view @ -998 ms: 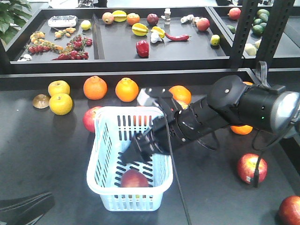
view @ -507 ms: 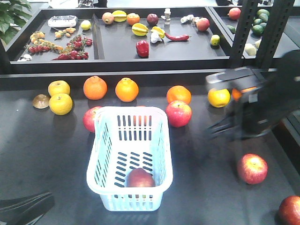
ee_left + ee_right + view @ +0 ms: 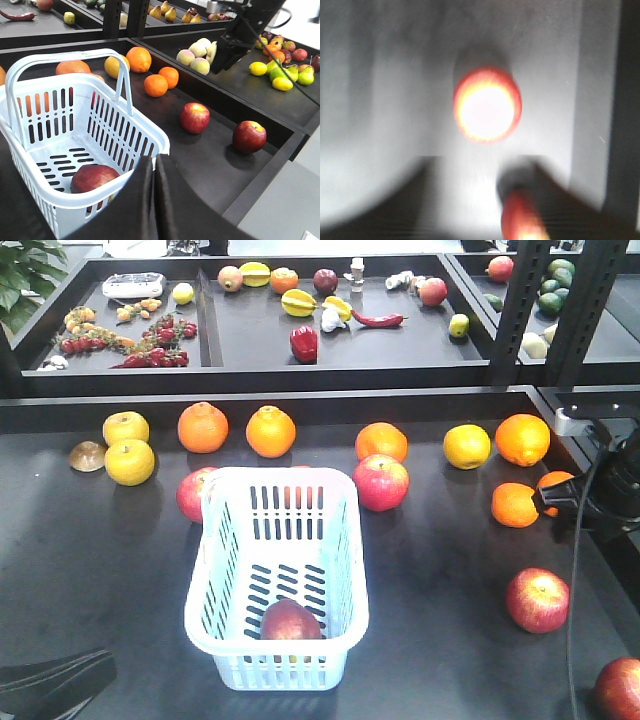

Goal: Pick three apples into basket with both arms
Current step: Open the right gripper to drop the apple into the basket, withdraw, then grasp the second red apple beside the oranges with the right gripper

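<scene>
One apple (image 3: 291, 620) lies in the basket (image 3: 345, 615). The left gripper (image 3: 153, 172) has its jaws closed, empty. The right gripper's (image 3: 545, 502) jaws are open.

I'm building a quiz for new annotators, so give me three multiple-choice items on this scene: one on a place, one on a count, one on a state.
1. Where does the apple in the basket lie?
A. near end
B. far end
C. on the rim

2. How many fruits are inside the basket?
A. none
B. one
C. three

3. How do the left gripper fingers stand?
A. wide apart
B. pressed together, holding nothing
C. clamped on an orange

Key: 1 A, the front view shows it by the basket's near wall. 2 B, only that apple lies on the slotted bottom. 3 B, the left wrist view shows the two fingers meeting with nothing between them.
</scene>
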`<state>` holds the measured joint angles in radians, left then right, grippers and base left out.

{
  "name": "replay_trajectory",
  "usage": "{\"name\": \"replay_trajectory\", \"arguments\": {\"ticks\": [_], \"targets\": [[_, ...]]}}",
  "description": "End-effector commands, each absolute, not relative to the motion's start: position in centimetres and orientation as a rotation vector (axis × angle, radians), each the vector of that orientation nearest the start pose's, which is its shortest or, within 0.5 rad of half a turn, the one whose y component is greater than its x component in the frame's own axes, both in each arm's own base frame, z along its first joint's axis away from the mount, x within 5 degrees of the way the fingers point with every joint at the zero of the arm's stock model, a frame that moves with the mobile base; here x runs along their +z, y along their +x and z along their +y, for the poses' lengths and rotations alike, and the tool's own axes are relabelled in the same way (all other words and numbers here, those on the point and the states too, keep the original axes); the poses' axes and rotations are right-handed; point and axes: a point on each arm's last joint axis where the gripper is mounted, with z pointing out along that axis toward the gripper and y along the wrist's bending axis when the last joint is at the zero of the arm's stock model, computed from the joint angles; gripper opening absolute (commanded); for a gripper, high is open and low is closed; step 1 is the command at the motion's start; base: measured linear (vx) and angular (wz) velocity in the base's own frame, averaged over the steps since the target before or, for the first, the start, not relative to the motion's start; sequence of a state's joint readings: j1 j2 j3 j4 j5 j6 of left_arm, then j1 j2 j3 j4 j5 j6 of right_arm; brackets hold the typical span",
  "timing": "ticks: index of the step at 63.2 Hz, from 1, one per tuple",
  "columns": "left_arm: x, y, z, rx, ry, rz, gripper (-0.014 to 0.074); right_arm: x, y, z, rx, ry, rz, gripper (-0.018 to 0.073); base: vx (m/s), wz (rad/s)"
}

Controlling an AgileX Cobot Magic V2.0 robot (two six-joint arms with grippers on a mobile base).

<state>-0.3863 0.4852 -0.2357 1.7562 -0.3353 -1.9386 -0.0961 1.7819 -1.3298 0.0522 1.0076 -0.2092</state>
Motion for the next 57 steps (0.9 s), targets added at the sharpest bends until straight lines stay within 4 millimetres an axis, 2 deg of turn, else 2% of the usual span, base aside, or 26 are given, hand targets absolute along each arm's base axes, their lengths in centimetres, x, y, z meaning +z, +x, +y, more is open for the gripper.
{"name": "replay_trajectory", "arguments": {"ticks": [1,4,23,43,57], "targets": [[25.9,8.7,-6.5,-0.661,0.436,1.76,-0.0006,24.6,36.8,-3.3,0.03,-0.132,2.878,0.068,0.0,0.0],[25.9,8.7,-6.5,-0.661,0.436,1.76,-0.0006,24.2,37.4,-3.4,0.023,-0.138,2.888,0.0731,0.0,0.0],[26.0,8.8,-6.4,-0.645,0.42,1.758,-0.0006,20.9,39.9,-3.7,0.029,-0.157,2.96,0.0686,0.0,0.0],[26.0,8.8,-6.4,-0.645,0.42,1.758,-0.0006,17.0,40.6,-3.8,0.05,-0.159,3.051,0.0608,0.0,0.0],[26.0,8.8,-6.4,-0.645,0.421,1.758,-0.0006,14.9,40.9,-3.8,0.057,-0.159,3.086,0.0594,0.0,0.0]]}}
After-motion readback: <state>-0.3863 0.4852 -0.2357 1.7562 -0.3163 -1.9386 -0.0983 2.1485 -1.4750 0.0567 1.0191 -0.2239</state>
